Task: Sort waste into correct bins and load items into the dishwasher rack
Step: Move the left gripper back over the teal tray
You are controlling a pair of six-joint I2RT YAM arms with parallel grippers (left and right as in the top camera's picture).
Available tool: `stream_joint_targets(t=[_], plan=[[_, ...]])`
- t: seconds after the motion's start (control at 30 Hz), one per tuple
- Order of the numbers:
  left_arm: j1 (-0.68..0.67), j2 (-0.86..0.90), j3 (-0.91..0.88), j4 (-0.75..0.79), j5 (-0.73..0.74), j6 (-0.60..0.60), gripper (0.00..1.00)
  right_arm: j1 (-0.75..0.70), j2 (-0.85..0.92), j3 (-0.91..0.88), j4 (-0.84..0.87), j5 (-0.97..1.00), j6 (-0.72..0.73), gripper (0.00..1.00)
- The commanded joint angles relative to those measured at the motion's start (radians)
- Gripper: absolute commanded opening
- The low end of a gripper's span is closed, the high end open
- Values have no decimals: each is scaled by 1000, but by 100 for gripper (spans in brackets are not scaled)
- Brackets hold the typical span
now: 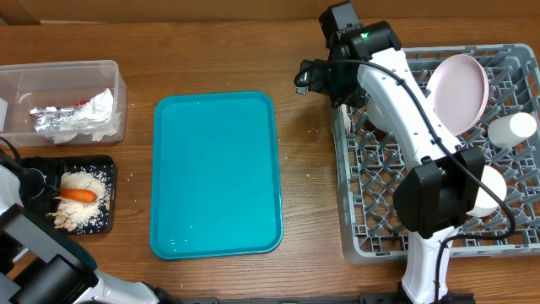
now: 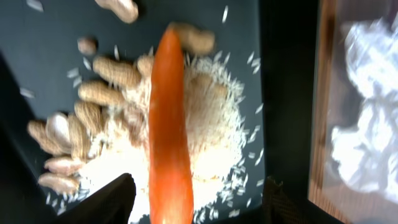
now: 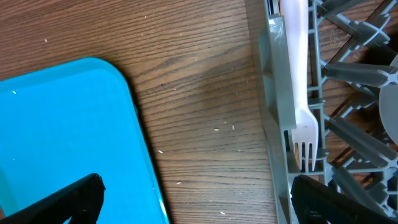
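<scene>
Small orange carrot [image 1: 78, 195] lay flat in the shallow black tray [image 1: 34, 165], 8 o'clock on the desk [image 1: 304, 127]. Smooth, bright, tapered. It rested on white crumbs [image 2: 211, 124], pale nuts [image 2: 99, 93] at its 9 o'clock in the left wrist view. Left fingers [image 2: 115, 199] were spread either side of its thick end, apart from it, holding nothing. Right fingers [image 3: 68, 199] gaped wide, empty, beside the rack [image 3: 277, 124].

High camera, two close ones.
Overhead looks straight down on the whole worktop [image 1: 304, 169]. Left wrist hangs close over the carrot [image 2: 168, 124], right wrist over the teal tray [image 3: 62, 137] and rack [image 3: 272, 118].
</scene>
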Motion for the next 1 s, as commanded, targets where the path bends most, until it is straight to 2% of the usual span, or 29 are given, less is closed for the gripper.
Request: stream_joint_targets(t=[0.0,0.23,0.43,0.57,0.63,0.8,0.97], plan=[[6,3,56,-51,38,39,66,1,-10,12,3,2,6,100],[-7,-79,197,-208,96,42,65,1,-10,12,3,2,6,100],[-52,-230,230,-268,274,109,72,1,-10,12,3,2,6,100],[-119,-355,230,-318,317,154,91,1,-10,12,3,2,6,100],[-172,-419,230,-355,314,196,100,1,-10,12,3,2,6,100],[-343,-537,230,-451,216,236,100,1,-10,12,3,2,6,100],[-495,-546,217,-579,180,241,100,1,-10,12,3,2,6,100]])
